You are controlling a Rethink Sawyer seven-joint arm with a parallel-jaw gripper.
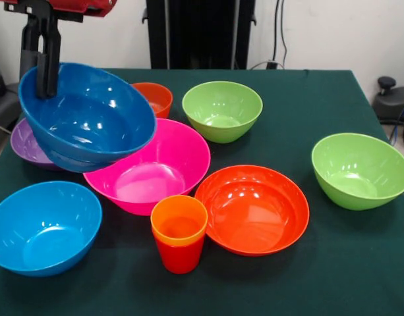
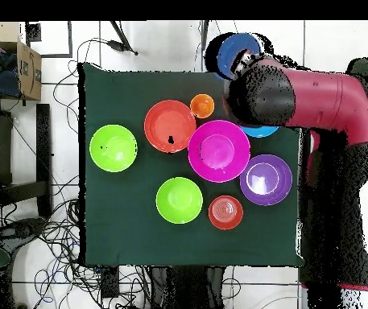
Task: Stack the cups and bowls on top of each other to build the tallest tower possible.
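My gripper (image 1: 42, 80) is shut on the rim of a dark blue bowl (image 1: 89, 117) and holds it tilted in the air at the left, over the purple bowl (image 1: 22, 146) and the pink bowl's (image 1: 155, 170) edge. In the overhead view the arm (image 2: 308, 96) hides the gripper, and the blue bowl (image 2: 233, 53) shows beside it. The orange cup (image 1: 179, 220) sits nested in the red cup (image 1: 179, 258) at the front middle. A large orange-red bowl (image 1: 253, 209), two lime green bowls (image 1: 221, 110) (image 1: 361, 171), a small orange-red bowl (image 1: 155, 97) and a light blue bowl (image 1: 43, 229) stand singly.
The green cloth table (image 1: 320, 283) has its edges close to the outer bowls. A cardboard box (image 2: 26, 71) and cables lie on the floor beside the table. The robot's pedestal (image 1: 198, 33) stands at the left side.
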